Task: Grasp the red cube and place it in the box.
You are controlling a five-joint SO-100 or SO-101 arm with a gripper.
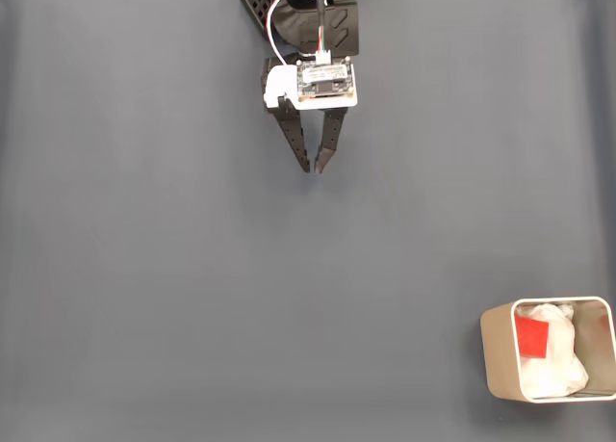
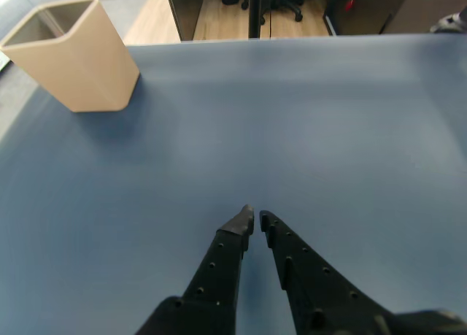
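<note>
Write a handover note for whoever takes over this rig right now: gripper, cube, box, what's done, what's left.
Gripper: near the top of the fixed view, fingertips almost together, holding nothing, over bare mat.
Cube: already inside the box, on the white lining, at the lower right of the fixed view.
Box: upright; in the wrist view it stands at the upper left, well away from the gripper.
Done: cube is in the box.
Left: nothing apparent with the cube; arm looks parked.
</note>
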